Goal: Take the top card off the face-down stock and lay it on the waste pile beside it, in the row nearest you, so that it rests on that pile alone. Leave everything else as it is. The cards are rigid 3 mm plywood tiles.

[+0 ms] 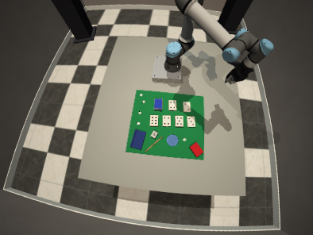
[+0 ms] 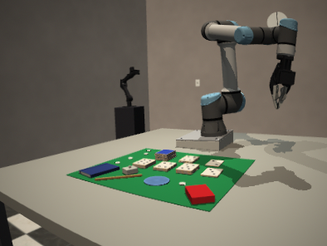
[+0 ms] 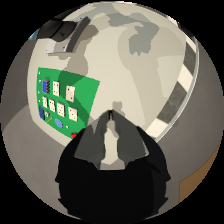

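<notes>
No text, label, brand or number could be read anywhere. The cream plywood cards (image 1: 171, 121) lying face up near the middle of the green mat (image 1: 199, 115) carried only dark pips, too small to count reliably.

the gripper (image 2: 277, 101) hangs high with jaws closed, off the green mat (image 1: 198, 104) on its far side from the stock (image 1: 158, 104), open air all around and beneath the jaws. between the jaws and the stock lie two flat face-up cards (image 1: 172, 105), low. the arm's base plate (image 1: 157, 77) stands just behind the stock. the blue book (image 1: 138, 139), pencil (image 1: 153, 144), blue disc (image 1: 172, 140) and red block (image 1: 196, 149) lie beyond the middle row.
</notes>
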`<action>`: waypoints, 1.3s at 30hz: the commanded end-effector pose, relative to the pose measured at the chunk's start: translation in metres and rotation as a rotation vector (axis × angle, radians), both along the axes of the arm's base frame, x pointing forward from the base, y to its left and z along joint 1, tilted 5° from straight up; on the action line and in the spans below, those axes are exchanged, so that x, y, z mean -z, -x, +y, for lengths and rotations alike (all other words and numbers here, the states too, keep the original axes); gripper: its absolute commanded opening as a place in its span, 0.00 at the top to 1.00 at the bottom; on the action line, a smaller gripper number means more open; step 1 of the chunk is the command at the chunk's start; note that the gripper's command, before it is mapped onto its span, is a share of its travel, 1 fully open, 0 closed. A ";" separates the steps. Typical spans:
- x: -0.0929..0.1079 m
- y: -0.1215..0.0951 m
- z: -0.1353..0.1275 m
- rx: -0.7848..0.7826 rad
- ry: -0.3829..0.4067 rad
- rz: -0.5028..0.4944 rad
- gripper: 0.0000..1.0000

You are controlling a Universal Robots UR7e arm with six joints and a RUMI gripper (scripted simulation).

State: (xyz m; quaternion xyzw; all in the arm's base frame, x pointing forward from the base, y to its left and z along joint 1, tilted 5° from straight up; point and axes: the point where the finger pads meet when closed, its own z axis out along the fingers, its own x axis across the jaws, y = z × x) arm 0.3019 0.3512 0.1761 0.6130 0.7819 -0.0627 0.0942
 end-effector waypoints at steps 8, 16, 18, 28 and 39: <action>0.000 0.000 0.000 0.000 -0.001 -0.001 1.00; 0.000 0.000 0.000 0.000 -0.001 -0.001 1.00; 0.000 0.000 0.000 0.000 -0.001 -0.001 0.00; 0.002 -0.006 -0.008 0.007 -0.004 0.003 0.00; 0.008 -0.030 -0.038 0.031 -0.017 0.016 0.00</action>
